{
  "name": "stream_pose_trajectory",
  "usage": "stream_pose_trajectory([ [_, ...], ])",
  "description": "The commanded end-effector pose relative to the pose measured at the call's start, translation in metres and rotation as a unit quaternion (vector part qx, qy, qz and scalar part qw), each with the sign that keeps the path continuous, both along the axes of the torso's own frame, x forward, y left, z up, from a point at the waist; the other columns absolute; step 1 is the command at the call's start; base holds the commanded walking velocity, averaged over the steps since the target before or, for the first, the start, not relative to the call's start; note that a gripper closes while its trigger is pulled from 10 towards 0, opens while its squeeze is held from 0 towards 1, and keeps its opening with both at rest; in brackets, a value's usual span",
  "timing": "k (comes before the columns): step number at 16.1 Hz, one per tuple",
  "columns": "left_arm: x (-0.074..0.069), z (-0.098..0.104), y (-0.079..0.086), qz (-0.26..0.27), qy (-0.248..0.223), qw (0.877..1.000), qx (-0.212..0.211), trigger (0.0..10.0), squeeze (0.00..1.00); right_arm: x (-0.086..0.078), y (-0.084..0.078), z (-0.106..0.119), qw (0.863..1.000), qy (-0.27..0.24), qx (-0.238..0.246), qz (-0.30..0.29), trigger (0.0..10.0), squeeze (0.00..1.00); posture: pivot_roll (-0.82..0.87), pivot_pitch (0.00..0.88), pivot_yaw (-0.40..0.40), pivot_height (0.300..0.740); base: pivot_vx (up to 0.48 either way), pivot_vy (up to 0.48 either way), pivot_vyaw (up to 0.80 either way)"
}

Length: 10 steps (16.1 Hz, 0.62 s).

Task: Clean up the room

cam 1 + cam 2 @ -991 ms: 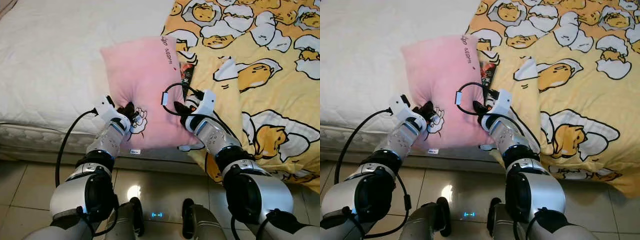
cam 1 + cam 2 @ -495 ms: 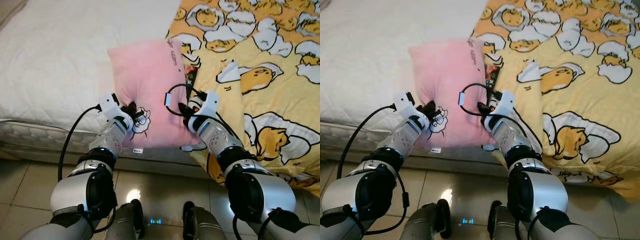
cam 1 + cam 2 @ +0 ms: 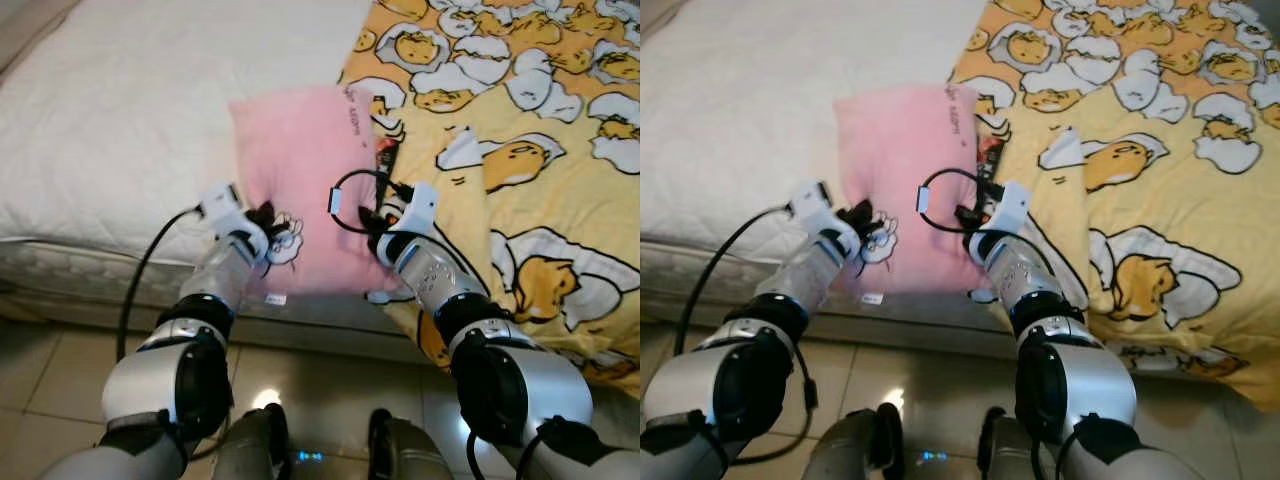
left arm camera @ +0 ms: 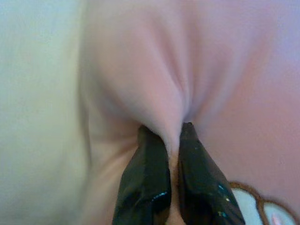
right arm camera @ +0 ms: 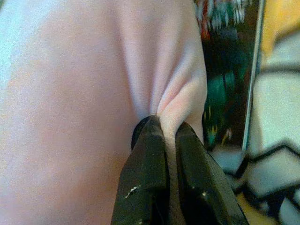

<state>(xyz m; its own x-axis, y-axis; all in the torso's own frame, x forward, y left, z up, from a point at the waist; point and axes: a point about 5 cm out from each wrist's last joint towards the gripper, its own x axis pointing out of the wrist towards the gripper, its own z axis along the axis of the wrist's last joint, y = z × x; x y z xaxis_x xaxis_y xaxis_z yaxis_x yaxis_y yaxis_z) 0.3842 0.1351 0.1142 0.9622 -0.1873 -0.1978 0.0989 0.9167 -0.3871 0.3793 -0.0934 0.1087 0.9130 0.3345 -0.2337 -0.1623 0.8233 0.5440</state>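
A pink pillow [image 3: 300, 170] with a small cartoon print lies on the bed, its near end over the mattress edge. My left gripper [image 3: 262, 218] is shut on a fold of its left side, and the pinched fabric bunches between the black fingers [image 4: 145, 187]. At the pillow's right edge my right gripper [image 3: 372, 218] is shut on another fold, which its fingers [image 5: 150, 168] squeeze. Both arms reach forward from below.
A white mattress [image 3: 120, 120] spreads to the left. A yellow blanket [image 3: 520, 180] with egg cartoons covers the right of the bed and hangs over its edge. A dark printed packet [image 3: 384, 158] lies between pillow and blanket. Tiled floor [image 3: 60, 380] runs below the bed.
The camera view has shifted, so the bed and pillow sit slightly further right in the picture. Both grippers stay shut on the pillow's folds.
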Motion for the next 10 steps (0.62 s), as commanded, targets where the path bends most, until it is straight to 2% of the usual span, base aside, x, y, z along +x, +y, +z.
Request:
stream_pose_trajectory([
  [1,0.015,0.046,-0.007,-0.033,-0.100,0.992,0.075,0.0,0.00,0.010,0.001,0.027,0.996,-0.073,-0.042,-0.004,0.0,0.00,-0.14,0.085,0.049,0.727,0.000,0.000,0.00],
  [2,0.021,0.072,-0.003,-0.031,-0.150,0.984,0.092,0.0,0.00,0.018,-0.006,0.051,0.988,-0.138,-0.065,-0.023,0.0,0.00,-0.13,0.067,0.056,0.727,0.000,0.000,0.00],
  [4,0.024,0.096,0.001,-0.032,-0.196,0.975,0.096,0.0,0.00,0.021,-0.014,0.077,0.975,-0.203,-0.070,-0.047,0.0,0.00,-0.14,0.034,0.066,0.727,0.000,0.000,0.00],
  [6,0.024,0.107,0.001,-0.032,-0.221,0.970,0.100,0.0,0.00,0.020,-0.017,0.089,0.966,-0.240,-0.072,-0.061,0.0,0.00,-0.14,0.024,0.067,0.727,0.000,0.000,0.00],
  [7,0.021,0.117,-0.002,-0.038,-0.254,0.960,0.115,0.0,0.00,0.014,-0.020,0.103,0.948,-0.296,-0.089,-0.078,0.0,0.00,-0.14,0.009,0.073,0.727,0.000,0.000,0.00],
  [8,0.019,0.120,-0.004,-0.042,-0.267,0.954,0.131,0.0,0.00,0.010,-0.022,0.108,0.938,-0.319,-0.100,-0.087,0.0,0.00,-0.14,0.009,0.073,0.727,0.000,0.000,0.00],
  [9,0.016,0.118,-0.006,-0.043,-0.273,0.948,0.157,4.6,0.00,0.003,-0.026,0.110,0.924,-0.340,-0.131,-0.115,0.0,0.00,-0.14,0.004,0.073,0.727,0.000,0.000,0.00],
  [10,0.015,0.116,-0.007,-0.045,-0.271,0.947,0.166,10.0,0.00,0.001,-0.028,0.108,0.922,-0.341,-0.138,-0.123,0.0,0.00,-0.14,0.004,0.073,0.727,0.000,0.000,0.00],
])
